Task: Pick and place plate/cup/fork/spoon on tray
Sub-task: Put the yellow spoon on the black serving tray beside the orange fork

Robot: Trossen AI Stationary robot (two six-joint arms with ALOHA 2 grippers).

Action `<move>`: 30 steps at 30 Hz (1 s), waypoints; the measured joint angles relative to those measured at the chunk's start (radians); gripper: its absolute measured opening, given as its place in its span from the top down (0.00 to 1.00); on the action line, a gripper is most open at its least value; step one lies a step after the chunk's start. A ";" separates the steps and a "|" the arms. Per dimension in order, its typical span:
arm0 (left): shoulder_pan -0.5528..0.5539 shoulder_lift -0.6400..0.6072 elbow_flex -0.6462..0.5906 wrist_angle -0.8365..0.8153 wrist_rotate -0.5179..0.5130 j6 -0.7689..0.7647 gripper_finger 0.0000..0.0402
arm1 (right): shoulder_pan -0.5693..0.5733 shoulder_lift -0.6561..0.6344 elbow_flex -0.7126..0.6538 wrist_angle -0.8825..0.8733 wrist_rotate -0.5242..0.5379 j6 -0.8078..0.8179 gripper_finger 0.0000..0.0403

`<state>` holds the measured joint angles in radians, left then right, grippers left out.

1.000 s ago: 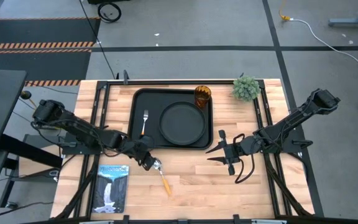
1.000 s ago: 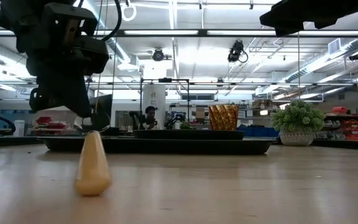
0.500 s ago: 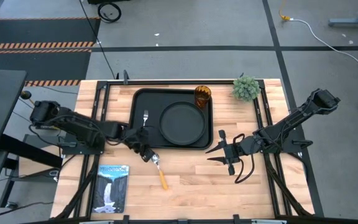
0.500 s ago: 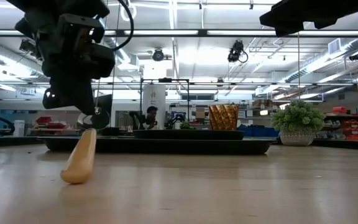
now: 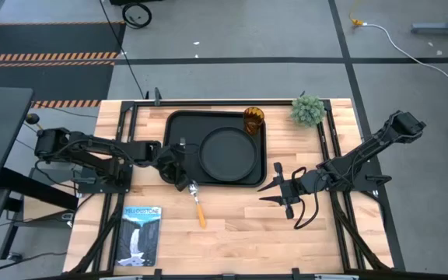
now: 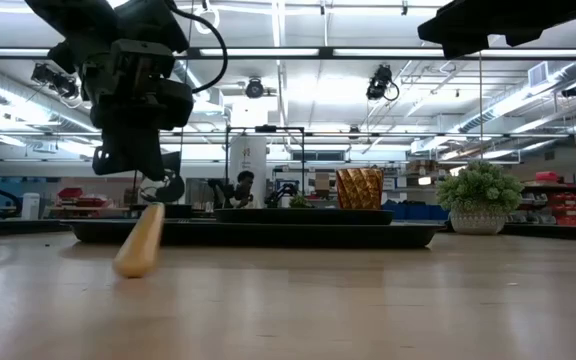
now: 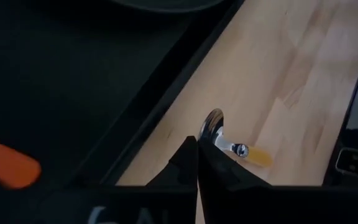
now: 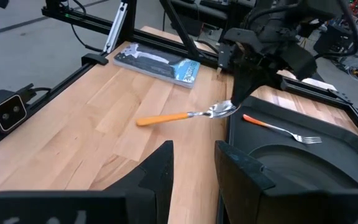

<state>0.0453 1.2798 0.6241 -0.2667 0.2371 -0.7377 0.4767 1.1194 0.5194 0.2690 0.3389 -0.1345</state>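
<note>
Matte black tray (image 5: 173, 124) and plate (image 5: 229, 154); ribbed amber cup (image 5: 253, 120); fork (image 8: 277, 128) with red-orange handle; spoon (image 5: 197, 204) with silver bowl, yellow-orange handle; pale wood-grain worktop (image 5: 239, 222); green plant (image 5: 308, 110).

Grey concrete floor (image 5: 232, 31), striped hazard mat (image 5: 49, 56), ceiling strip lights (image 6: 298, 52)

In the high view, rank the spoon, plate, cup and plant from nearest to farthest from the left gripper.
From the left gripper, at the tray's front-left corner:
1. Spoon, its bowl right at the fingertips, handle trailing over the bare table.
2. Plate, on the tray just to the right.
3. Cup, at the tray's far-right corner.
4. Plant, off the tray, far right.
</note>
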 joint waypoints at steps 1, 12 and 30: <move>0.013 -0.009 0.000 -0.010 0.007 0.016 1.00 | 0.000 0.000 0.000 0.001 0.000 0.000 0.69; 0.174 -0.069 0.000 -0.084 0.155 0.142 1.00 | 0.000 0.009 0.000 0.032 0.000 -0.001 0.69; 0.434 -0.070 0.000 -0.113 0.300 0.335 1.00 | 0.000 0.009 0.000 0.053 0.000 -0.026 0.69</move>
<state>0.4793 1.2098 0.6239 -0.3793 0.5368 -0.4023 0.4767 1.1286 0.5190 0.3222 0.3389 -0.1604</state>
